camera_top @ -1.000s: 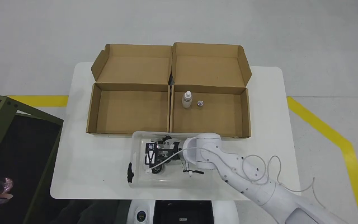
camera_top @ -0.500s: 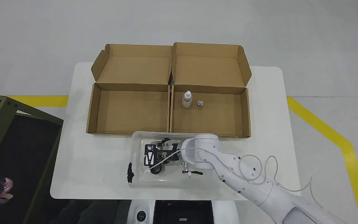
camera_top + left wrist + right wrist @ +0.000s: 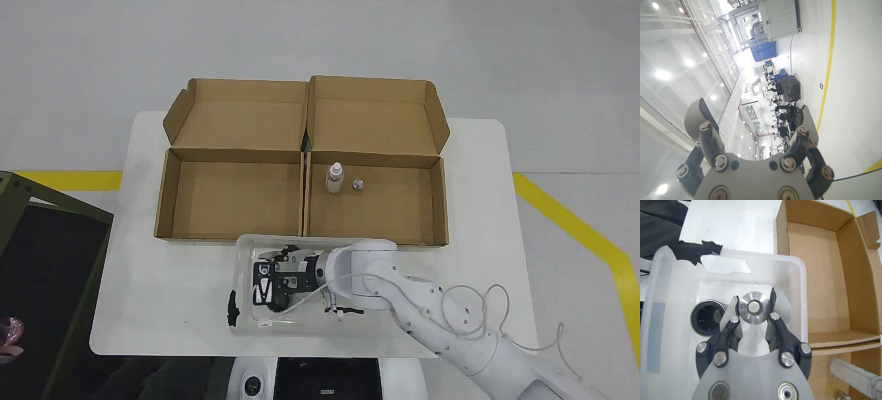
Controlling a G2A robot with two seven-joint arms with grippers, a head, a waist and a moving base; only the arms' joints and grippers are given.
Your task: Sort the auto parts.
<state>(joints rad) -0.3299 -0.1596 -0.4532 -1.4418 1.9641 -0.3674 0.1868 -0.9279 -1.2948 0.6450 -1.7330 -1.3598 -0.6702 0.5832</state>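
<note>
My right gripper [image 3: 754,298] is down inside a clear plastic bin [image 3: 802,275], shut on a round silver disc part [image 3: 753,315] with a centre hole, one finger on each side of it. Beside the disc lies a black ring-shaped sleeve [image 3: 706,317] on the bin floor. From above, the same gripper [image 3: 274,284] sits in the left half of the bin [image 3: 243,262] at the table's front. My left gripper [image 3: 753,106] is off the table, open, with nothing between its fingers, facing the hall behind.
Two open cardboard boxes stand behind the bin: the left box [image 3: 230,200] is bare, the right box [image 3: 400,205] holds a small white bottle [image 3: 334,178] and a small metal part [image 3: 356,184]. Black tape [image 3: 696,251] clings to the bin's rim.
The right gripper has shifted a little to the left inside the bin and sits a little higher.
</note>
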